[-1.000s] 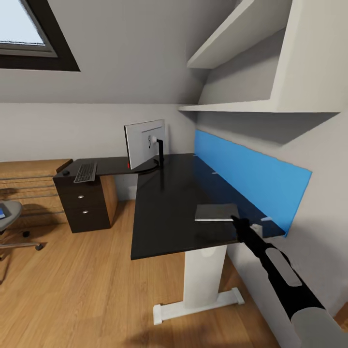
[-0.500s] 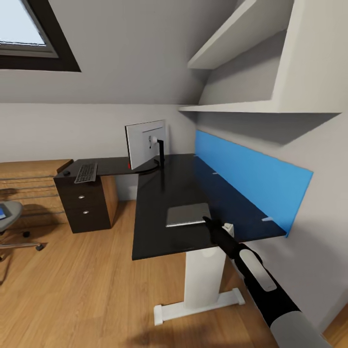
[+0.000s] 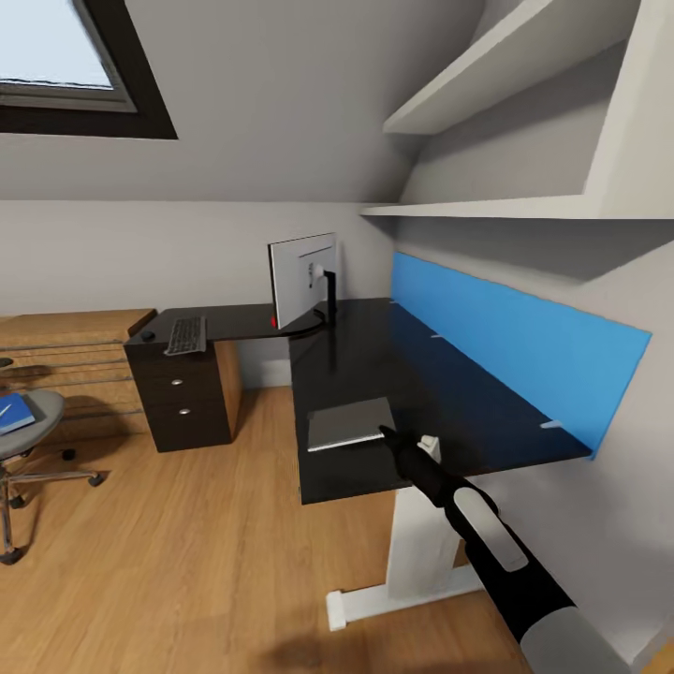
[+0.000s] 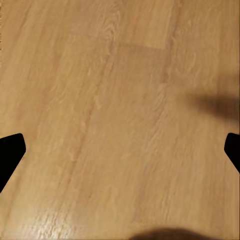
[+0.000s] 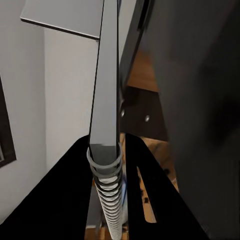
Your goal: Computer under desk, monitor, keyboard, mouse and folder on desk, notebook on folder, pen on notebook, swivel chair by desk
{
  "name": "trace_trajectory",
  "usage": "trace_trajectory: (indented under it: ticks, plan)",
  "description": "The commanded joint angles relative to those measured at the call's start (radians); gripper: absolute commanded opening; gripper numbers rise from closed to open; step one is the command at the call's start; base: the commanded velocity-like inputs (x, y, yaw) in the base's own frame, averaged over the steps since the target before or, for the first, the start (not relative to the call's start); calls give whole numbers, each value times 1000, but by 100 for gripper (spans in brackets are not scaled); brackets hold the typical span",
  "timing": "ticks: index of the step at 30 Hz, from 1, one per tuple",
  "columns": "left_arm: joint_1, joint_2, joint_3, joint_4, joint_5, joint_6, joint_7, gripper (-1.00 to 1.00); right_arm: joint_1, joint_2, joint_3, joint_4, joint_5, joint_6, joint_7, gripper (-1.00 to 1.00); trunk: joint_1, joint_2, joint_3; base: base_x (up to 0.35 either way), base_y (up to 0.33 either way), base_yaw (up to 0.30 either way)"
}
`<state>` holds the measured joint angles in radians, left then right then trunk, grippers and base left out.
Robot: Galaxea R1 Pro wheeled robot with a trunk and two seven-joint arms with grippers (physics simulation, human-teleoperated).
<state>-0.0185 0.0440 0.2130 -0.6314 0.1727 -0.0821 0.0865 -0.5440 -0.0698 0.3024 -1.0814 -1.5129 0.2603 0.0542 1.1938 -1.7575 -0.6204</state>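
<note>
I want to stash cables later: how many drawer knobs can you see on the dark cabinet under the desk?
2: an upper knob and a lower knob, both on the cabinet front below the keyboard. Others may be hidden.

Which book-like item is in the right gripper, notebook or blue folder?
The notebook, grey, spiral-bound, clamped by the right gripper over the desk. The blue folder lies on the swivel chair.

Tabletop (image 3: 374, 360) mostly bare btwn the monitor (image 3: 301, 277) at the far corner and the notebook (image 3: 349, 423) near the front edge; open black surface to pass over. Blue back panel (image 3: 524, 351) walls off the right side, shelves (image 3: 524, 211) overhang above it. Keyboard (image 3: 186, 335) and mouse (image 3: 148, 335) sit on the far left wing. Floor (image 3: 187, 543) open left of the tabletop; swivel chair (image 3: 23, 440) w/ folder (image 3: 13, 413) stands well apart.
</note>
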Motion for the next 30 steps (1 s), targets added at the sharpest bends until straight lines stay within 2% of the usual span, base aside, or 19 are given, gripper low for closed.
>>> trace_trajectory:
  ticks: [1,11,24,30]
  plan:
    - [-1,0,-5,3,10,-4,2,100,0,0,2,0,-9,1,4,-100,0,0,-1,0,289,0]
    - [-1,1,-16,13,10,-4,2,100,1,2,4,1,-10,-3,33,-100,0,0,-1,0,238,0]
    - [-1,1,-17,14,10,-3,2,100,1,8,26,3,-7,-10,46,-100,0,0,11,1,21,13]
    - [-1,2,-16,14,11,-5,1,100,1,15,27,4,-6,-10,44,-100,0,0,20,170,137,81]
